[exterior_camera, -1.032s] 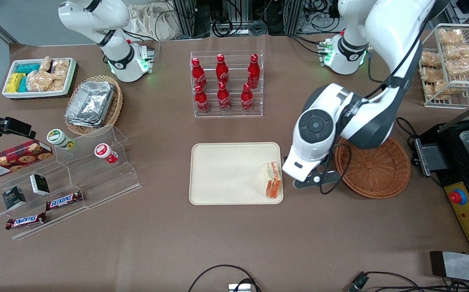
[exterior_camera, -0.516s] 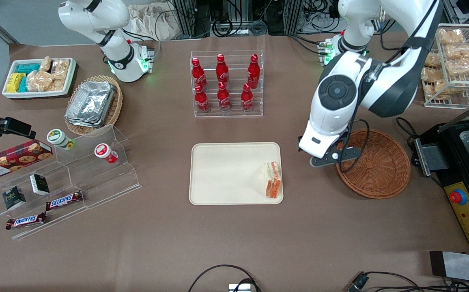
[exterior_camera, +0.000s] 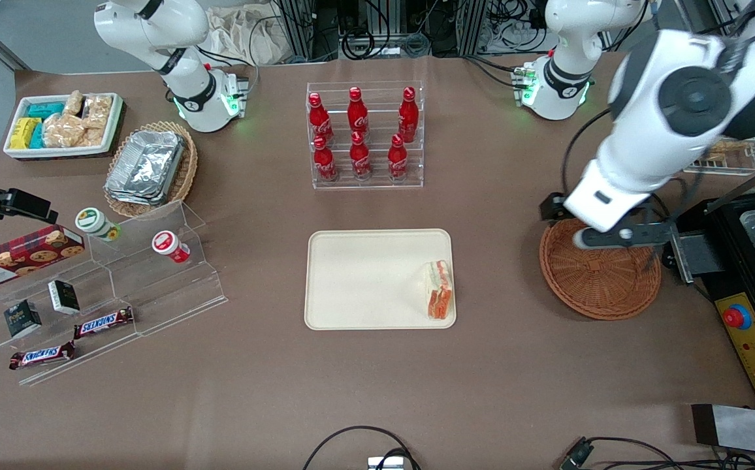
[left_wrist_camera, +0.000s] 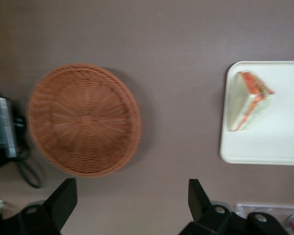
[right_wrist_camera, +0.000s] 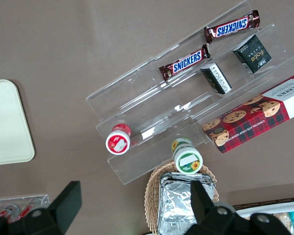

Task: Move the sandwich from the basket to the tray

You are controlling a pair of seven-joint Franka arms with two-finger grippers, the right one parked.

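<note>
One small triangular sandwich (exterior_camera: 438, 290) of pale white bread, with orange-red and green filling along its cut edge, lies on the flat cream-beige rectangular plastic tray (exterior_camera: 364, 281), tucked against the rim at the end nearest the working arm. The round reddish-brown woven wicker basket (exterior_camera: 603, 284) sits apart from the tray on the brown table (exterior_camera: 377, 385), toward the working arm's end, with nothing in it. The left arm's gripper (left_wrist_camera: 132, 205) hangs above the basket's edge farther from the front camera, well clear of the sandwich; its two black fingers (left_wrist_camera: 63, 198) stand wide apart and grip nothing. The wrist view is a little blurred, though both basket and sandwich are plain in it.

Farther from the front camera than the tray, a clear acrylic rack (exterior_camera: 364, 137) holds six red cola bottles (exterior_camera: 359, 130). Toward the parked arm's end stand a stepped clear acrylic display (exterior_camera: 123, 287) with two chocolate bars (exterior_camera: 103, 322), a red tartan cookie box (exterior_camera: 21, 256), a lighter oval wicker basket of foil containers (exterior_camera: 149, 168), and a white bin of snacks (exterior_camera: 64, 124).
</note>
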